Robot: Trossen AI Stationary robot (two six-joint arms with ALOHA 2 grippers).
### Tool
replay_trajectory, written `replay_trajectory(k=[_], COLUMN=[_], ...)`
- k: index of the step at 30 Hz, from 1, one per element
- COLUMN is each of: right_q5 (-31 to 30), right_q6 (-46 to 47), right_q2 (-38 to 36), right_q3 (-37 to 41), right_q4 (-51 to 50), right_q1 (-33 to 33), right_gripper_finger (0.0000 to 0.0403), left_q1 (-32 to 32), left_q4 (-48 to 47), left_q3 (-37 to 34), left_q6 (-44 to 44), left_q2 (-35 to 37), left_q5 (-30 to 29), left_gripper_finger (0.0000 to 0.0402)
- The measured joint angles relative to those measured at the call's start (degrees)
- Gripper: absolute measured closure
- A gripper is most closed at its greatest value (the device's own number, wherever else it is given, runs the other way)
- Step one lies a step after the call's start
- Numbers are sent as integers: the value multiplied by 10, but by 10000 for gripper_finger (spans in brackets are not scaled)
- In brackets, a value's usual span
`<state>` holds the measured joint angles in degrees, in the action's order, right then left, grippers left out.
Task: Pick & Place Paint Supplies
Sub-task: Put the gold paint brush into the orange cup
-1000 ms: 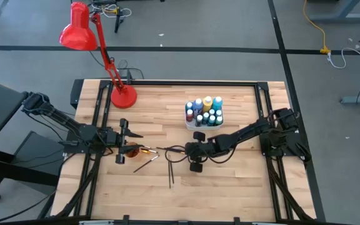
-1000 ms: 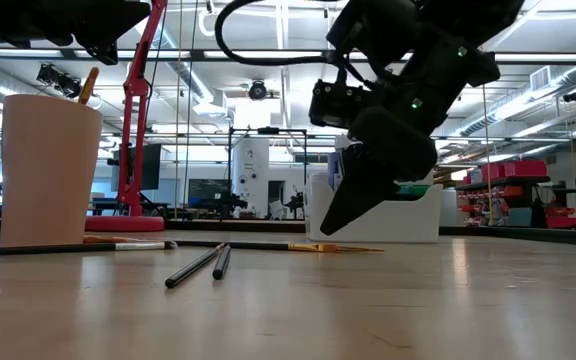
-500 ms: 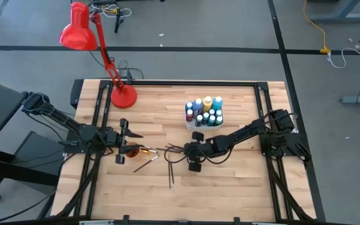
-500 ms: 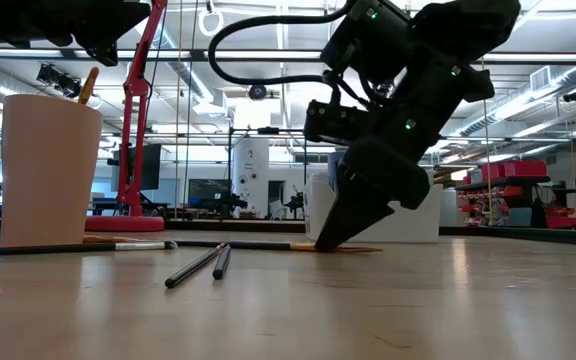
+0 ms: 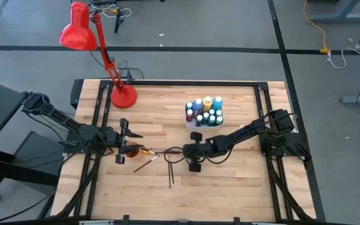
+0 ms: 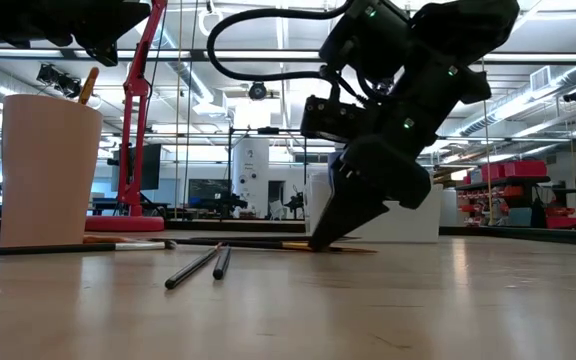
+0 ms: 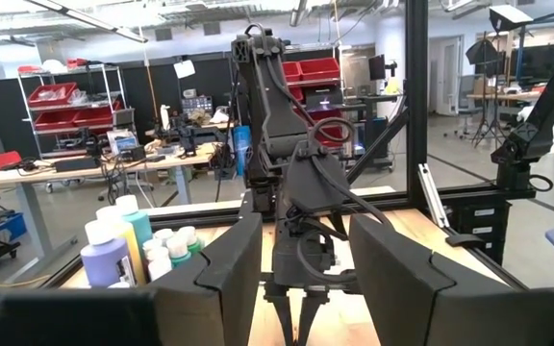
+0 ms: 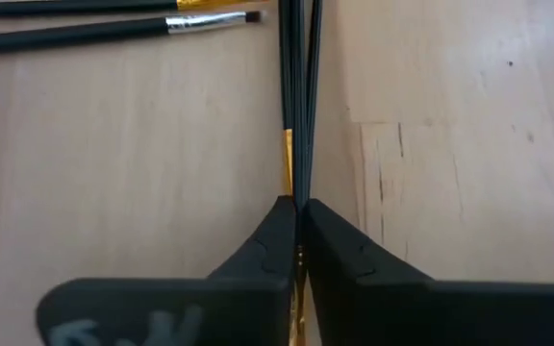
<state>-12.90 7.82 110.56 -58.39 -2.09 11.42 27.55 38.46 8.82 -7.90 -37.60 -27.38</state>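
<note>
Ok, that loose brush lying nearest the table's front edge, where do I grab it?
Pinch the brush mid-handle from straight above, closing across its length. It lies flat on the table and is very thin, so no side approach gets under it.

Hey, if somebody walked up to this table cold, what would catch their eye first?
Probably the red desk lamp at the table's far left corner. Next, the right gripper at mid-table, pinched shut on a thin paintbrush lying on the wood, and behind it the white tray crowded with paint bottles.
</note>
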Motion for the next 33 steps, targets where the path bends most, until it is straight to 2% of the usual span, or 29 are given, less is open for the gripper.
replay_trajectory(k=[29, 33], right_q5=[65, 64], right_q6=[-27, -29], right_q2=[-4, -19], right_q3=[1, 1], right_q4=[22, 23], right_q1=[-2, -2], right_gripper_finger=[381, 389], left_q1=[0, 0], left_q4=[0, 0], left_q3=[0, 0], left_q6=[2, 36], left_q2=[0, 0], left_q5=[0, 0], left_gripper_finger=[233, 233])
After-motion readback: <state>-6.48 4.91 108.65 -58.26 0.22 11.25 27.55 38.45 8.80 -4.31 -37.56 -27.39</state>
